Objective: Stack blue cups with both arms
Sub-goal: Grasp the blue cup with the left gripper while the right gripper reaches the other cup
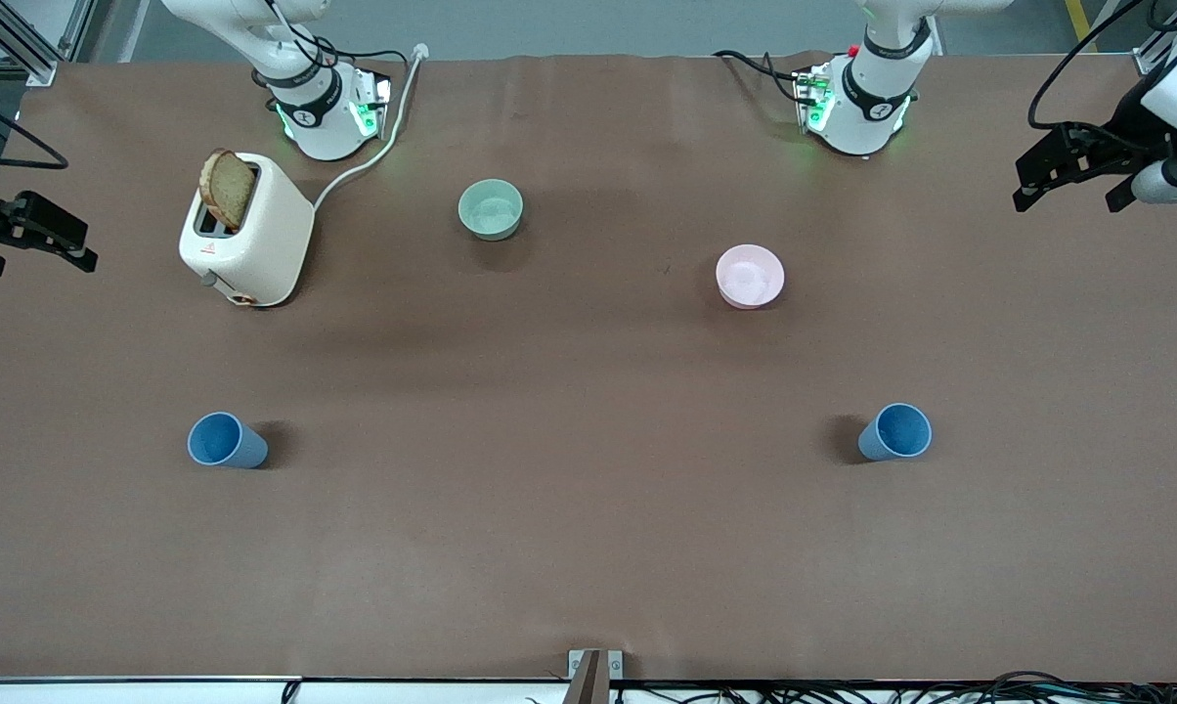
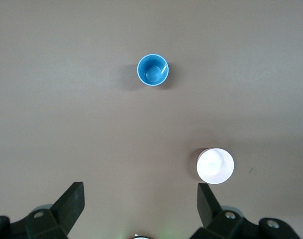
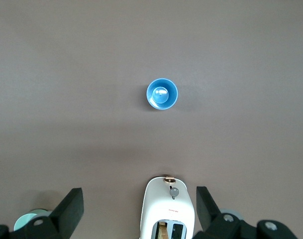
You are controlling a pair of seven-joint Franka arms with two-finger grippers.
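Brown matte table (image 1: 588, 548) holds two upright blue cups (image 1: 225, 441) well apart; both claws (image 2: 139, 199) (image 3: 140, 201) spread wide

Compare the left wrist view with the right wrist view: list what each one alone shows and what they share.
Only the left wrist view shows the pink bowl and the left hand, open. Only the right wrist view shows the white toaster, a slice of bread in its slot, an edge of the pale green bowl, and the right hand, open. Both show one upright blue cup on the brown table.
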